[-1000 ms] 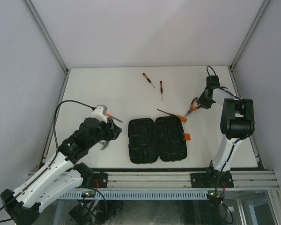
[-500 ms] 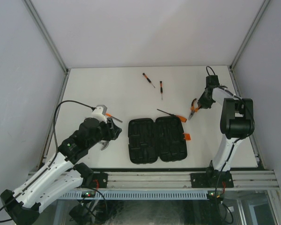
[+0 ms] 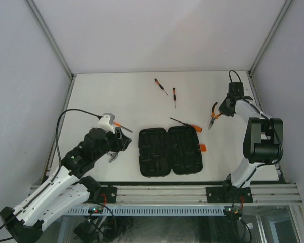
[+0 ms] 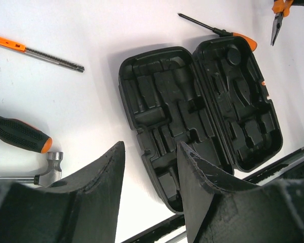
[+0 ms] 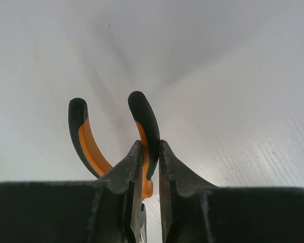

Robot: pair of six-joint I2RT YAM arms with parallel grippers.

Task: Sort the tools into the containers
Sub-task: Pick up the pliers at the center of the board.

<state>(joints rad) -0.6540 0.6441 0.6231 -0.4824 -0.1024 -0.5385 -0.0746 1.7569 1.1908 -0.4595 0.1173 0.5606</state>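
Note:
The black tool case (image 3: 169, 151) lies open and flat in the middle of the table, its moulded slots (image 4: 202, 111) bare. My right gripper (image 3: 220, 112) is shut on one orange-and-black handle of the pliers (image 3: 213, 115), right of the case. In the right wrist view that handle sits between my jaws (image 5: 151, 144) and the pliers' other handle (image 5: 83, 144) sticks out free. My left gripper (image 4: 149, 144) hangs open and holds nothing, just left of the case. A long screwdriver (image 3: 185, 123) lies at the case's far edge.
Two small screwdrivers (image 3: 160, 86) (image 3: 174, 96) lie at the back of the table. By the left arm lie a thin orange-handled screwdriver (image 4: 35, 50), a black-handled tool (image 4: 17, 134) and the hammer head (image 4: 53, 162). The case's orange latch (image 3: 203, 148) sticks out on its right side.
My right gripper has closed on the pliers' handle and shifted right, turning the pliers with it. The left arm has not moved.

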